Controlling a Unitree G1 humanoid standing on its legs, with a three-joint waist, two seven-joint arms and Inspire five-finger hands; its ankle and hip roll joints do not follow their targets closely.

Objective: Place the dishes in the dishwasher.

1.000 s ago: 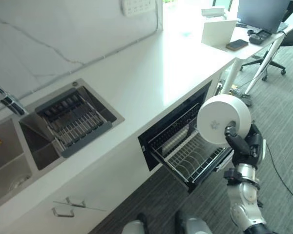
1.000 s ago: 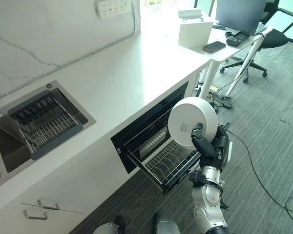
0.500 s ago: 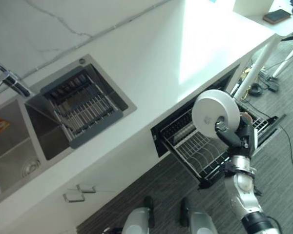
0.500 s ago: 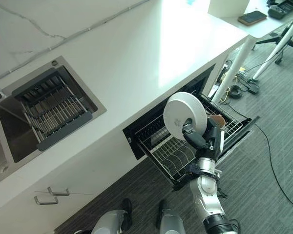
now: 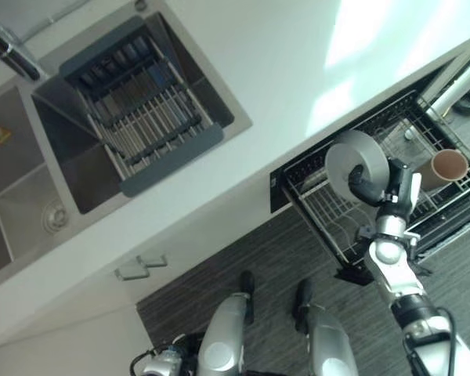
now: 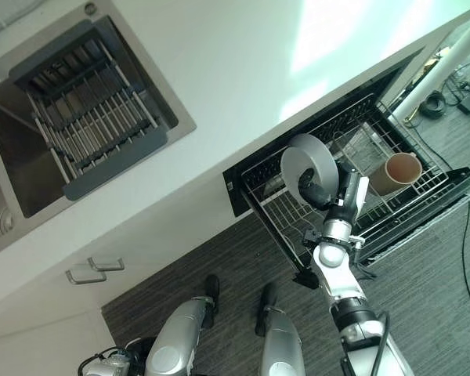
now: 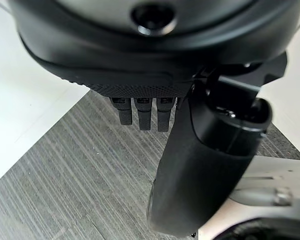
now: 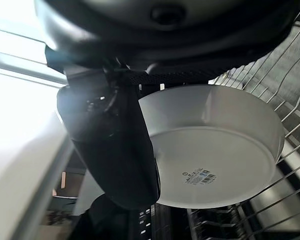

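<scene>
A round white plate [image 5: 348, 159] stands on edge over the left part of the pulled-out dishwasher rack [image 5: 323, 210]. My right hand [image 5: 378, 184] is shut on it, thumb across its underside. In the right wrist view the plate [image 8: 217, 150] shows bottom up behind the thumb [image 8: 115, 145], with the rack wires just past its rim. A brown cup [image 5: 451, 164] lies in the right part of the rack. My left hand [image 7: 200, 165] hangs over the grey carpet with relaxed fingers [image 7: 142, 112] and nothing in it.
The white counter [image 5: 298, 70] overhangs the open dishwasher. A sink [image 5: 78, 176] with a grey drying rack [image 5: 145, 117] lies to the left, a faucet [image 5: 4, 47] beside it. Cabinet handles [image 5: 141, 266] stick out below. Grey carpet [image 5: 243, 251] lies in front.
The camera has tilted down and nearer. My right hand has carried the plate down from above the drawer front to just over the rack's left part.
</scene>
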